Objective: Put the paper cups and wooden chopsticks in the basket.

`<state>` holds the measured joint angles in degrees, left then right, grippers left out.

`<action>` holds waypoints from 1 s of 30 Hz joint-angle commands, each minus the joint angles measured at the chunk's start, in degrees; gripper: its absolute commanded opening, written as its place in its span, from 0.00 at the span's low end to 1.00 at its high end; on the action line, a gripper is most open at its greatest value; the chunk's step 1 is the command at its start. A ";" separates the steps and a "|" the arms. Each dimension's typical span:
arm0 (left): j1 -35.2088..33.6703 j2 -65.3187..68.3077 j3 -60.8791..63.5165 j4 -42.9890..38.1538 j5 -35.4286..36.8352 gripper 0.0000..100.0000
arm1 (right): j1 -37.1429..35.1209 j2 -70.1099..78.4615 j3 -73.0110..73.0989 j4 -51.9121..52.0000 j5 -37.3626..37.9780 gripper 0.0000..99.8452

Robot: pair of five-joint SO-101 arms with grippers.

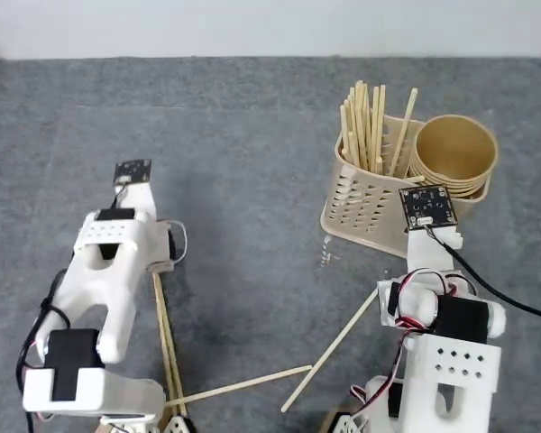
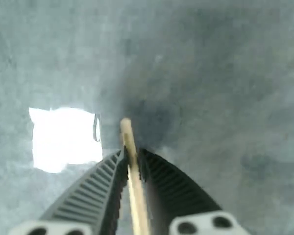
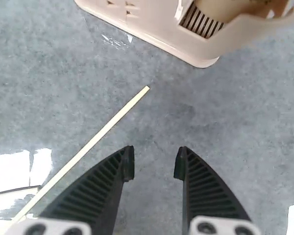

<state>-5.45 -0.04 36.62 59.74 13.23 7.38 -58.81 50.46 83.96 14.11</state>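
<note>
left gripper (image 2: 132, 159) clamped on 1 chopstick (image 2: 126, 131), lengthwise between the jaws; basket (image 1: 353, 206) well apart, nearer the open, empty right gripper (image 3: 154, 164).

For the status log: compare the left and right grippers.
The left gripper has its jaws shut on a chopstick; the right gripper has its jaws open and empty. The left one is well away from the basket; the right one is close to it, with a loose chopstick lying beside it. Both have black ribbed jaws.
</note>
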 commanded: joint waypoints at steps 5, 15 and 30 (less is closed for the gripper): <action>4.75 -0.62 -17.01 11.43 0.35 0.01 | 0.57 -1.01 -0.44 -0.31 0.44 0.15; 6.59 -0.62 -36.97 23.56 0.35 0.01 | 0.57 -1.01 -0.26 -0.13 0.44 0.15; 16.35 -0.09 -81.10 24.70 0.44 0.01 | 0.22 -1.01 3.43 0.92 0.53 0.15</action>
<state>7.47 0.31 -38.11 88.48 12.97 7.38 -58.81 53.54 85.19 14.11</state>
